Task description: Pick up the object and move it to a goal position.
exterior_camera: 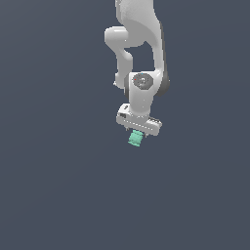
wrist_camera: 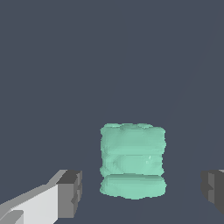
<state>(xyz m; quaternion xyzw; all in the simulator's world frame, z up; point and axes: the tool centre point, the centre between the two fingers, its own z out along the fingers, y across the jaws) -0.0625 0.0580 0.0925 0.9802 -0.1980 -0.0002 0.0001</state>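
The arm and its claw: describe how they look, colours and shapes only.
The arm is glossy white with rounded, bulging joints and darker grey shading at the seams. A round dark disc with a small red mark sits on the wrist joint. The claw has a flat, boxy white body; in the wrist view its fingers are white with blocky dark grey pads. No cables show.

place: simulated scene | evidence: flat featureless grey-blue backdrop, rendered look

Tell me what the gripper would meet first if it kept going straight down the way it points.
The teal block. In the wrist view it sits between the open gripper's fingers, with gaps on both sides. The exterior view shows it just below the gripper, though exact depth is unclear.
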